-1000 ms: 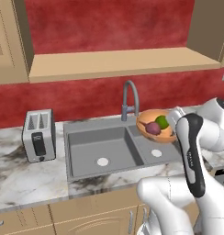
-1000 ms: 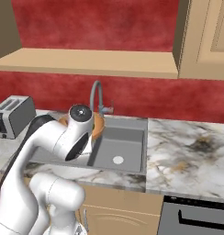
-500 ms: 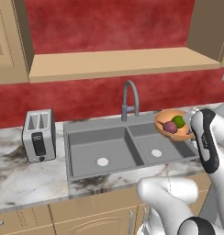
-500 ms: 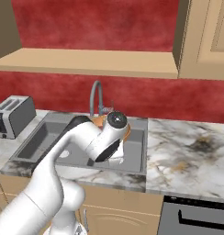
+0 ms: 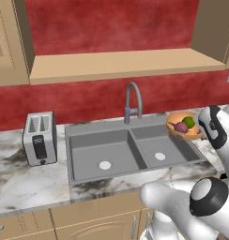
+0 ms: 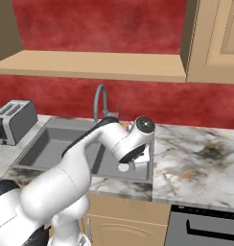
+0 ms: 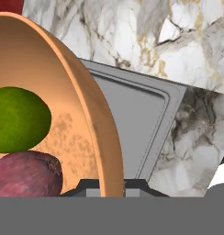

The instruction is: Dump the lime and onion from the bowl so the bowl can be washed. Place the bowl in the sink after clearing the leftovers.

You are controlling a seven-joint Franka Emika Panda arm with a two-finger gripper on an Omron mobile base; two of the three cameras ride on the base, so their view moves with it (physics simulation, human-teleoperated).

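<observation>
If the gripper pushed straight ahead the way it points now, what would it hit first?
Probably the sink: past the bowl rim it grips, the basin lies ahead, then the counter. Depth is unclear.

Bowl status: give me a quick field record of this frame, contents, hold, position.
bowl: orange-tan bowl, lifted, above the sink's right edge
contents: lime and onion both inside, touching each other
hand: hand shut on the bowl's rim, one finger either side of the wall
sink: grey double-basin sink, nothing in the basins
dump: not yet done
other: toaster on the counter left of the sink
</observation>
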